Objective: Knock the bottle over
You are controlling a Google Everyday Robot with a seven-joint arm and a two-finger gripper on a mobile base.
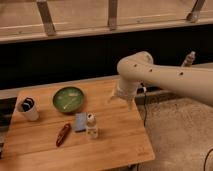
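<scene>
The small clear bottle (91, 127) with a rounded whitish cap stands upright near the middle of the wooden table (115, 145), just right of a blue packet (80, 121). My gripper (123, 98) hangs at the end of the cream arm (170, 77), over the table's back right part. It is above and to the right of the bottle, well apart from it.
A green plate (68, 98) sits at the back middle. A white cup with dark contents (28, 108) stands at the left edge. A red object (63, 134) lies left of the blue packet. A slim greyish bottle (188, 59) stands on a ledge at the far right.
</scene>
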